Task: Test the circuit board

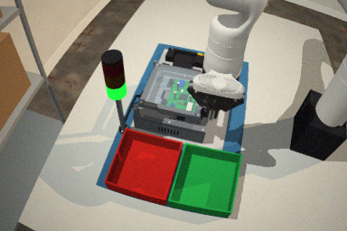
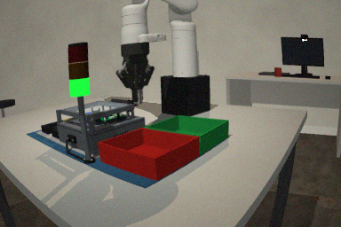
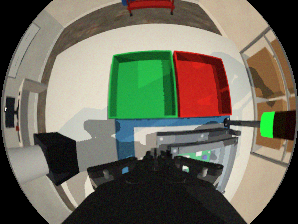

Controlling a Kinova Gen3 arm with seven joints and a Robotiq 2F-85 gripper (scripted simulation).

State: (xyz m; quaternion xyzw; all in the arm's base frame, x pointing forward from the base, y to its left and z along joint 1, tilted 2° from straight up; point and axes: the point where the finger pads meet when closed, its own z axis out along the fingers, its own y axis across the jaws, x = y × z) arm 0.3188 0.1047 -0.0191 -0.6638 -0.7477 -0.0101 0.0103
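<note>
The green circuit board (image 1: 180, 97) lies flat inside the grey tester (image 1: 172, 104) under the clear lid, which is down. The signal light (image 1: 114, 92) on its post at the tester's left glows green; it also shows in the exterior view (image 2: 80, 87) and the wrist view (image 3: 274, 124). My gripper (image 1: 212, 113) is shut and empty, pointing down at the tester's right front corner, close above the lid's edge. In the exterior view the gripper (image 2: 137, 95) hangs just above the tester's far side. The hook and its black tab are hidden by my hand.
The red bin (image 1: 145, 164) and green bin (image 1: 206, 180) stand side by side in front of the tester on the blue mat. A black tray (image 1: 182, 57) lies behind the tester. The arm's black base (image 1: 316, 126) stands at the right.
</note>
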